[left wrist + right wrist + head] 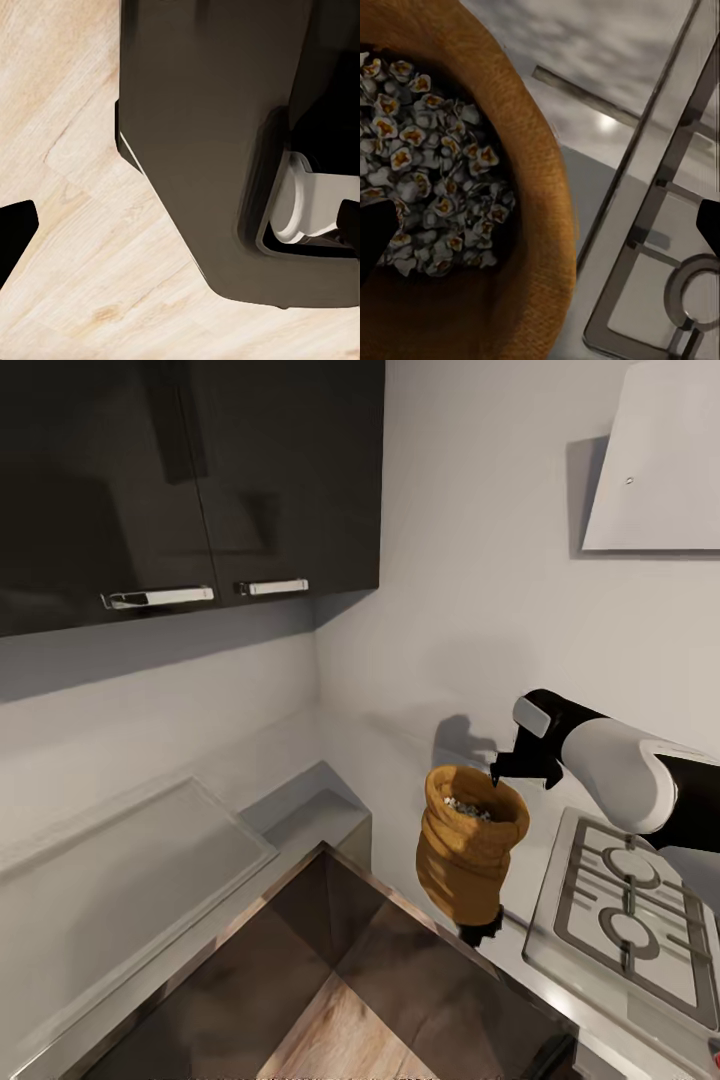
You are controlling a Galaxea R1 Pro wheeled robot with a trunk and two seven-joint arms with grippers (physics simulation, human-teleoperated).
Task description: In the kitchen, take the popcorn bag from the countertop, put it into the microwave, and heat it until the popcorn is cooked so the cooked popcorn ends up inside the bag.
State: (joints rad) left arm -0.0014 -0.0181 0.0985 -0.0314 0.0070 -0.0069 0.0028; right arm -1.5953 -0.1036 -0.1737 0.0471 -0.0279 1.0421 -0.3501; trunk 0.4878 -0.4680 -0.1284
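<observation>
Small squat tan-orange popcorn bag (470, 850) w/ wrinkled sides and rolled rim stands on the countertop at centre-right, just left of the steel gas hob (630, 910); right end effector (500, 850) is open around it, not holding it, one dark finger at the rim's far side, another dark tip poking out below the sack; cluster of pale whitish kernels, the popcorn (427, 157), sits inside, mouth open upward; microwave isn't among what the cams catch. Left end effector: its wrist cam looks down at the light wood floor (75, 225) and the robot's dark base (217, 142); can't tell if spread or pressed together.

Risks, as I judge: grip, once closed, would be on soft cloth, so the sack could sag or slip during travel; tilt = kernels spill; swinging right could snag the hob grates; dark upper cabinets (190, 480) hang nearby, so lifting high may bump them.
</observation>
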